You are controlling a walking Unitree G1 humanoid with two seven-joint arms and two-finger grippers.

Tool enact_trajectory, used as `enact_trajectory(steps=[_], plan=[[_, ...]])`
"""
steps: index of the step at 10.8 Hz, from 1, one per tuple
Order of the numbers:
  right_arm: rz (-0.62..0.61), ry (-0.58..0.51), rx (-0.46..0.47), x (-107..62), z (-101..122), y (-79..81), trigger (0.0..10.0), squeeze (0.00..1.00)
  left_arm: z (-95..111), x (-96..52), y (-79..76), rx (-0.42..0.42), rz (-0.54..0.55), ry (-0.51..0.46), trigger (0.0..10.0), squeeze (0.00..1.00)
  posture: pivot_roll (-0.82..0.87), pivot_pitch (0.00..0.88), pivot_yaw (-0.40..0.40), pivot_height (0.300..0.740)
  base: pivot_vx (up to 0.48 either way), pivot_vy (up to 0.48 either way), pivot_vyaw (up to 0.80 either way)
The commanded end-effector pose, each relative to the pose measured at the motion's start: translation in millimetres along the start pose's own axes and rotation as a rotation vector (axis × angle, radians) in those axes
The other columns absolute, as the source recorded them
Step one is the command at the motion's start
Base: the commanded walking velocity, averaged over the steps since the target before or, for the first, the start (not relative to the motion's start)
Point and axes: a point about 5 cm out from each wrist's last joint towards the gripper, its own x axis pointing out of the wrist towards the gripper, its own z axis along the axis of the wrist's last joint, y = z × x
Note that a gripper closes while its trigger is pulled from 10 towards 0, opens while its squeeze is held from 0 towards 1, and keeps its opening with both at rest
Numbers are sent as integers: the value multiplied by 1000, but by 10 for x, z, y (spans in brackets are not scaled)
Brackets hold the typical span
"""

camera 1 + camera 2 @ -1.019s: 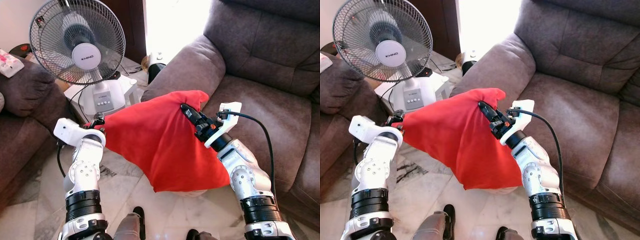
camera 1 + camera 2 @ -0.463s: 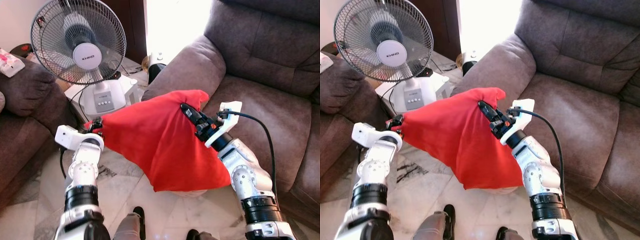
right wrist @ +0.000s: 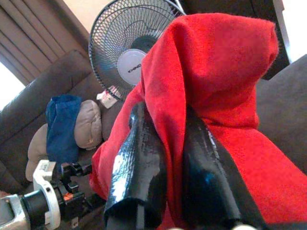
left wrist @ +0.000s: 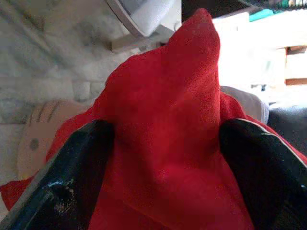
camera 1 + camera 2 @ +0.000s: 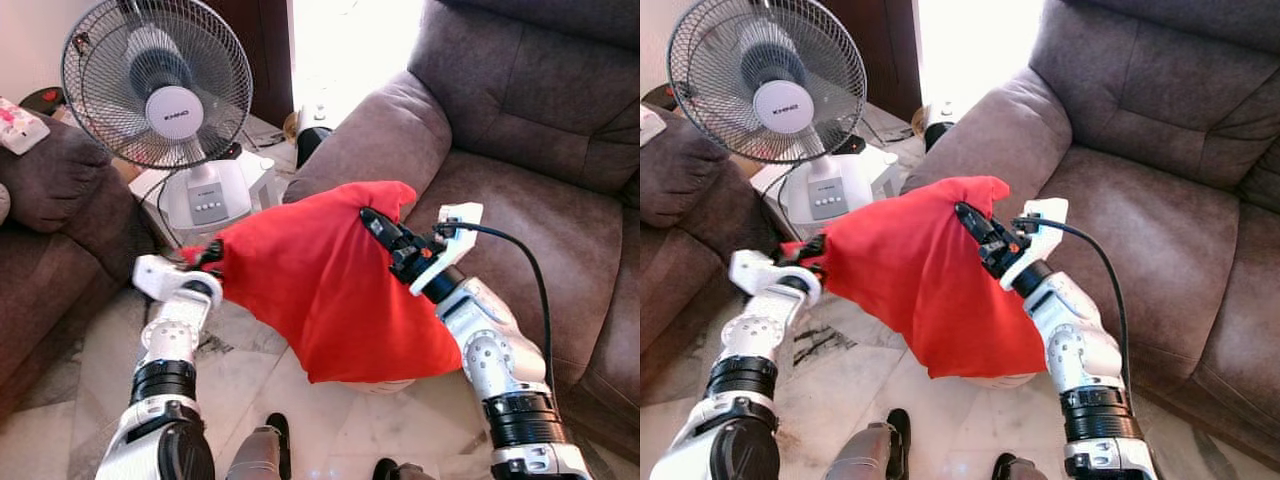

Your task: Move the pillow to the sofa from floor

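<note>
A red pillow hangs in the air between my two arms, above the marble floor and in front of the grey-brown sofa. My left gripper is open around the pillow's left corner; in the left wrist view its black fingers sit on either side of bunched red fabric. My right gripper is shut on the pillow's upper right part, near the sofa's armrest. The right wrist view shows its two fingers pinching a fold of the red cloth.
A standing fan on a white base is at the back left. Another dark sofa runs along the left side. The sofa's armrest lies just behind the pillow. Marble floor is below.
My left arm has swung inward to the right, moving further onto the pillow. The right arm and its grip have stayed put.
</note>
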Motion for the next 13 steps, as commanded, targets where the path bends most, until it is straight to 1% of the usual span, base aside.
enact_trajectory(steps=[1,2,3,13], plan=[[113,-113,-60,81,269,189,10000,0,-86,18,-16,16,-2,46,10000,0,161,175,20,740,0,0,0],[113,-112,-59,78,266,190,10000,0,-98,25,0,17,5,61,1843,0,162,177,20,740,0,0,0],[110,-109,-58,78,260,188,10000,0,-102,24,15,37,6,68,0,0,165,179,20,740,0,0,0],[105,-113,-57,96,260,181,10000,0,-45,13,-26,52,-23,54,0,0,172,183,19,740,0,0,0]])
